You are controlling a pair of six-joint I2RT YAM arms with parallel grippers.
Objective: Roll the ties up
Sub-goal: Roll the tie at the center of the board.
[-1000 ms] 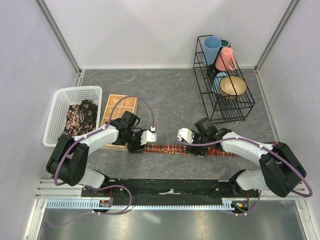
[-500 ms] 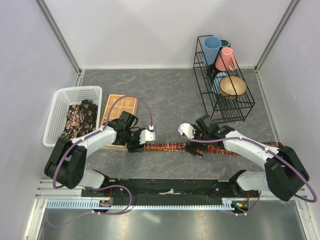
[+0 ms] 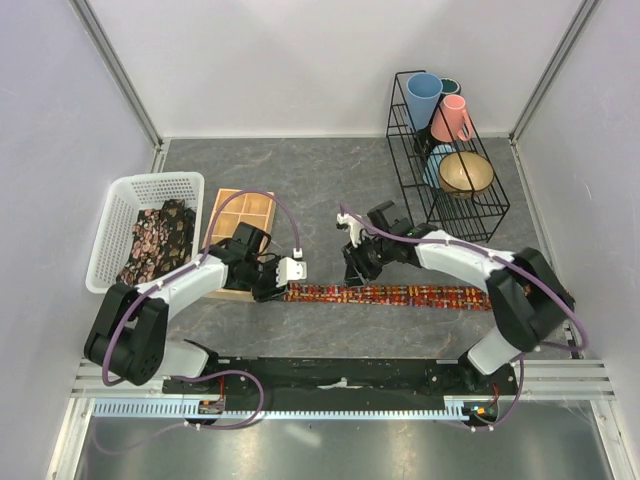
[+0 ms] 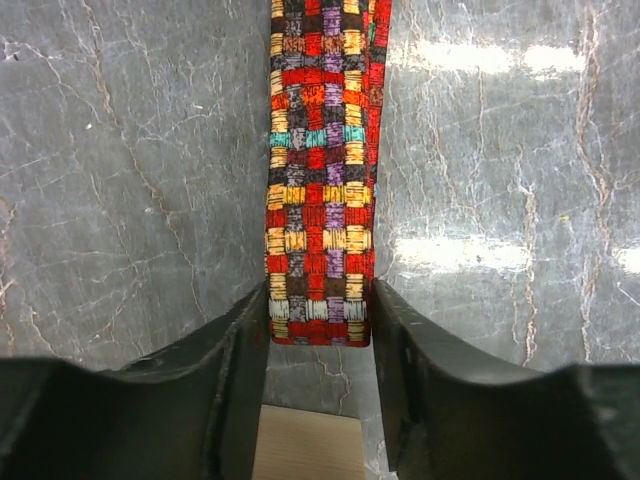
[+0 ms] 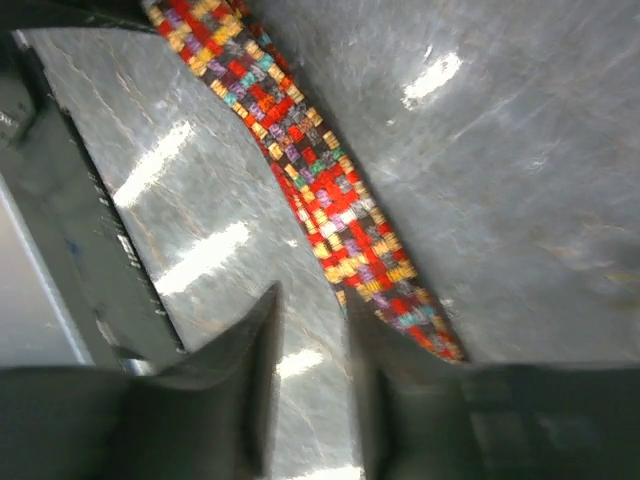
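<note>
A tie [image 3: 400,294] with a red, yellow and purple woven check lies flat and stretched out across the near table. My left gripper [image 3: 274,288] is at its left end. In the left wrist view the gripper [image 4: 320,300] is open and its jaws stand on either side of the tie's [image 4: 320,180] squared end. My right gripper [image 3: 352,272] hovers just behind the tie's left half. In the right wrist view it [image 5: 312,300] is open and empty, with the tie [image 5: 330,215] beside its right finger. Dark floral ties [image 3: 160,238] lie in the white basket [image 3: 115,215].
A wooden tray [image 3: 238,222] with compartments sits between the basket and my left gripper; its edge shows in the left wrist view [image 4: 305,445]. A black wire rack [image 3: 452,195] at the back right holds cups and a bowl.
My right gripper has come off the tie's middle and moved left and back, away from it. The tie now lies uncovered and straight. My left gripper has stayed at the tie's left end.
</note>
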